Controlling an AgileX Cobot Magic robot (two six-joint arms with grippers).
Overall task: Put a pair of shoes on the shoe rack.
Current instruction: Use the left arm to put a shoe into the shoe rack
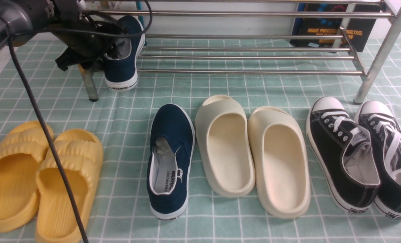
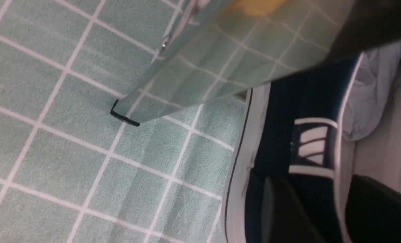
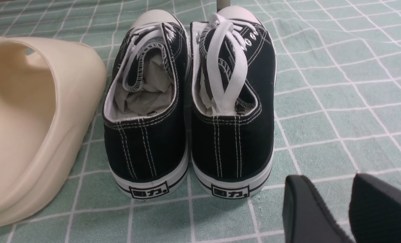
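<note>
Left wrist view: the left gripper [image 2: 318, 184] stands spread, astride the side wall of the navy shoe [image 2: 298, 108] at the shoe rack's [image 1: 247, 71] left end. The right gripper [image 3: 328, 184] is spread and empty.

A rack leg [image 2: 203, 67] stands just beside the left gripper [image 2: 316, 189]. A shoe [image 2: 278, 135] sits between its fingers [image 2: 281, 209]. Bars [image 1: 247, 57] to its right are bare.

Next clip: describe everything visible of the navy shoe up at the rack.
Navy shoe: canvas slip-on, white rubber sole, white lining, WARRIOR on the heel, grey paper stuffed inside. It sits at the left end of the shoe rack, heel toward the camera. Fingers of the left gripper straddle its collar; clamping is unclear.
</note>
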